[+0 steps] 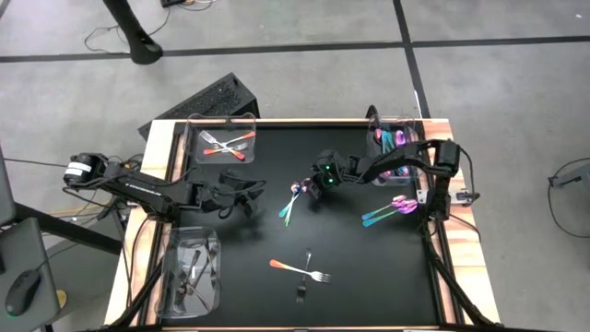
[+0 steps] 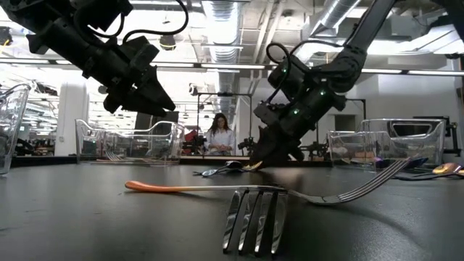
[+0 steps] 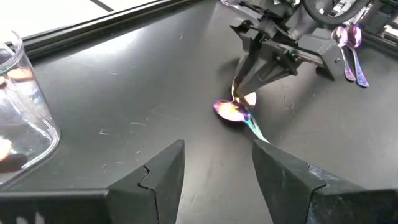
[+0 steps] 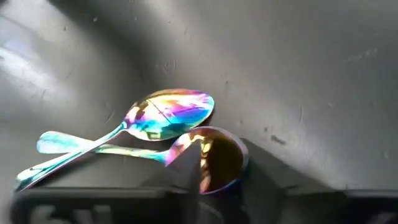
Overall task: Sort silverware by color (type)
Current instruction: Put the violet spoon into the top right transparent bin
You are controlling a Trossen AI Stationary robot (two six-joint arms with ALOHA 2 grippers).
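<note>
Two iridescent spoons lie crossed right at the right gripper; two more iridescent spoons lie beside its arm.

Both arms dark, jointed, black cables looped alongside. Right gripper — green indicator lights on wrist. Left gripper — broad, angular black fingers.

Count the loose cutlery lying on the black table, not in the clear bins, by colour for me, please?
Iridescent spoons: 4 (two mid-table, two near the right edge)
Orange-handled fork: 1
Silver fork: 1
Total: 6
</note>
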